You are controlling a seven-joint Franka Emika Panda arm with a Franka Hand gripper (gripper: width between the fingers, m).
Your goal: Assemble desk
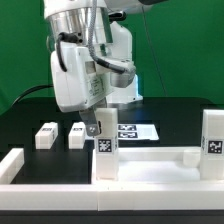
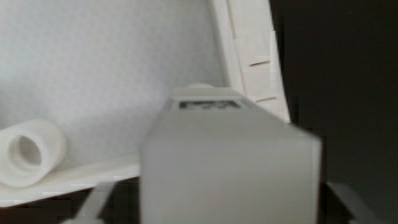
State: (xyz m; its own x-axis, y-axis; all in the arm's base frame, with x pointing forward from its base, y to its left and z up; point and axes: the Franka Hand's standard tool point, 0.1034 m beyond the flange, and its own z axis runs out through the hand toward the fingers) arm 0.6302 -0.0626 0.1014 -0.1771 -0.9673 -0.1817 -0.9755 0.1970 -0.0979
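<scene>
The desk's white tabletop (image 1: 150,165) lies flat at the front of the table. One white leg (image 1: 103,152) stands upright on it with a tag on its face. A second leg (image 1: 212,140) stands upright at the exterior view's right. Two more legs (image 1: 45,135) (image 1: 77,133) lie loose on the black table behind. My gripper (image 1: 98,128) hangs over the top of the middle leg. In the wrist view that leg (image 2: 231,150) fills the space between my fingers (image 2: 100,198), with a dark gap on each side. The gripper (image 2: 228,205) is open and holds nothing.
The marker board (image 1: 138,130) lies flat behind the middle leg. A white border bar (image 1: 10,165) sits at the front on the exterior view's left. In the wrist view the tabletop (image 2: 107,70) shows its raised rim (image 2: 249,50) and a round socket (image 2: 27,155).
</scene>
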